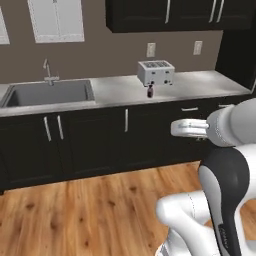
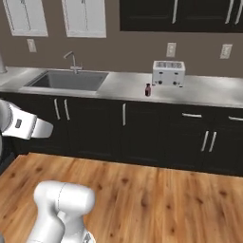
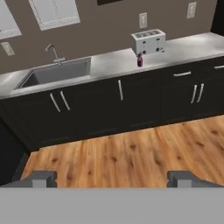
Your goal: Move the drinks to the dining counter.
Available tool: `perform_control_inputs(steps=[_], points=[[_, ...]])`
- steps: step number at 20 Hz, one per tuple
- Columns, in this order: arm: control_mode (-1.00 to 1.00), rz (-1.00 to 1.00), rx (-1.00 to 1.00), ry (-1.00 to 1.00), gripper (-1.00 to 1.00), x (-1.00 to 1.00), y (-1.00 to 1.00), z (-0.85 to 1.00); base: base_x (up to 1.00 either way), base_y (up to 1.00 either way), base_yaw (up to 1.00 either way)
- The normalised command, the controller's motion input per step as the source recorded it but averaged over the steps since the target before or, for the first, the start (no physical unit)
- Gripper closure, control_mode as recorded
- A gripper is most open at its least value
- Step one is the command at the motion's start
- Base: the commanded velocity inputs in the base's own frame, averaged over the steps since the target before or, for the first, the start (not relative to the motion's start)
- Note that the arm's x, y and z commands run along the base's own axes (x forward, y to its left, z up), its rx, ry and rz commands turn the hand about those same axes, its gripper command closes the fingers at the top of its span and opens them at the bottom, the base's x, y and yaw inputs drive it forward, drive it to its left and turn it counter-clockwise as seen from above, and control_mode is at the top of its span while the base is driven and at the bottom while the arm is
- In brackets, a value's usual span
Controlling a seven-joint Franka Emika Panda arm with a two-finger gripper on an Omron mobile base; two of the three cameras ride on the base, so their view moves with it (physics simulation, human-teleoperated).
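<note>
Across the wood floor (image 3: 131,148), the little purple-red bottle (image 1: 150,91) stands on the worktop (image 1: 200,82) just before the toaster (image 1: 156,72), unmoved, and the claw (image 3: 116,177) hangs spread and empty, well away.

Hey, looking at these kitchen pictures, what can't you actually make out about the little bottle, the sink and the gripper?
- Small purple-red bottle in front of the toaster: too small in every view to read a label or see its fill.
- Sink: left base view cuts its left end at the picture edge; the near wall hides part of the basin floor.
- Gripper: hand view shows just the two tips, wide apart with nothing between them.
</note>
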Motion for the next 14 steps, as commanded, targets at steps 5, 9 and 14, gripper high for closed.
perform_control_inputs(steps=[5,9,14], points=[[1.00,0.00,0.00,0.00,-1.00,0.00,0.00,0.00,1.00,0.18,0.09],[1.00,0.00,0.00,0.00,-1.00,0.00,0.00,0.00,0.88,0.88,-0.17],[1.00,0.00,0.00,0.00,-1.00,0.00,0.00,0.00,0.06,0.84,-0.62]])
